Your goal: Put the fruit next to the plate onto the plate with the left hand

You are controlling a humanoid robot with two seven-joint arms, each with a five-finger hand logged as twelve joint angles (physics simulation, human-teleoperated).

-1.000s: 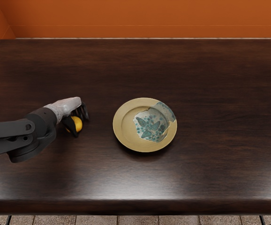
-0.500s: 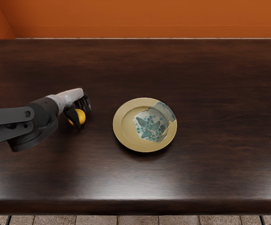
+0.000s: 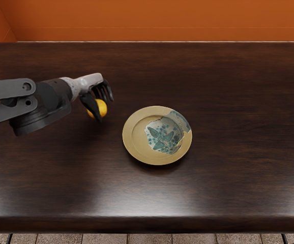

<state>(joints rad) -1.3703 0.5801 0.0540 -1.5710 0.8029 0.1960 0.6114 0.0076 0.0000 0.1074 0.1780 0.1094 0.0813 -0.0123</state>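
Roughly, the task sits at its middle: the fruit is in the grasp of the left hand, but it is not yet on the plate. The dark fingers curl over the top and far side of the small orange-yellow ball, and the thumb comes under its near side. So the hand is closed around it, with only part of the fruit showing between them. It seems to be held clear of the counter, though the slanting view makes the height hard to judge. The fruit is left of the plate and a little farther back, near the rim but not over it.

By my reading the pick-up is done. What is left is to carry the fruit right and slightly nearer until it is over the plate, then lower it and let go. A round fruit may roll when released, so a low release over the blue-green patterned centre looks safer than one at the gold rim.

I see nothing between hand and plate to go around. The orange wall lies well behind. The right arm does not show.
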